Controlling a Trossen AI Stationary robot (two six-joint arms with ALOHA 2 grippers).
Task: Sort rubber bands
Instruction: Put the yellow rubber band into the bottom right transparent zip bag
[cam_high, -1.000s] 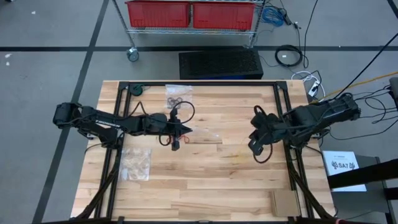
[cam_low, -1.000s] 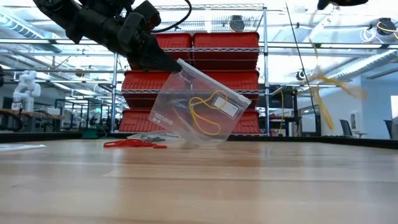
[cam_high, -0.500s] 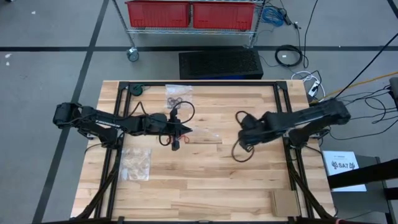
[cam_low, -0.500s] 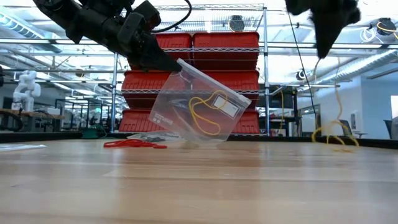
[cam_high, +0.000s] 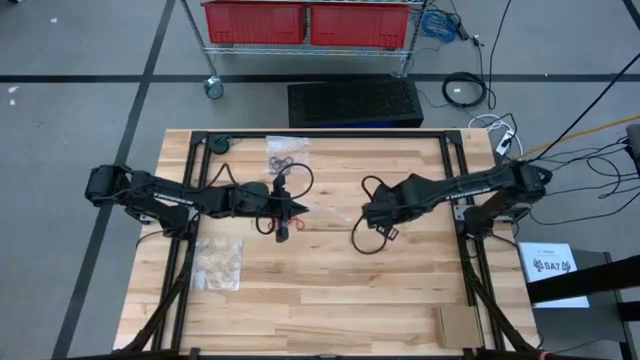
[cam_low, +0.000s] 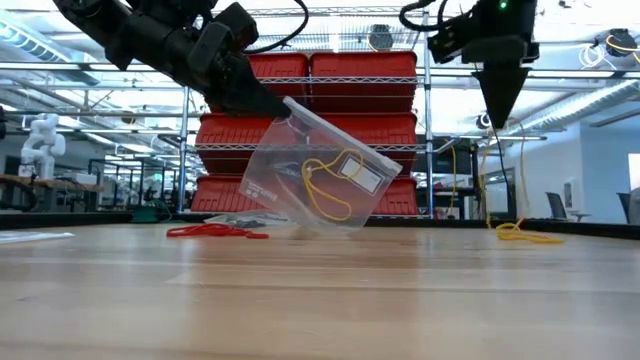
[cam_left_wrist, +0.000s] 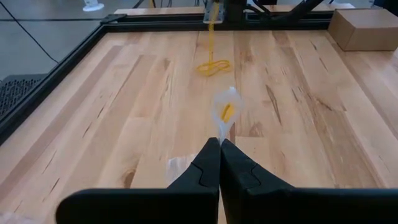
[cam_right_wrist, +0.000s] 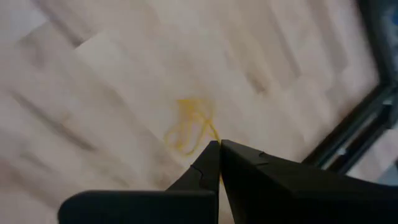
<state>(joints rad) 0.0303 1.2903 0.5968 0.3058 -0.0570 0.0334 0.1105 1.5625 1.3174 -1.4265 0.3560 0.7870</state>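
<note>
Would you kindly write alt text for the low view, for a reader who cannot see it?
The left tool, shut, holds a clear plastic bag tilted above the wooden table, with yellow rubber bands inside. Farther right, the right tool points down, a yellow band trailing from it to the table. Red rubber bands lie to the left of the bag.

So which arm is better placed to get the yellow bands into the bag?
Right. The right gripper is shut on the yellow rubber bands, which trail to the table. The left gripper is shut on the clear bag, holding it tilted.
</note>
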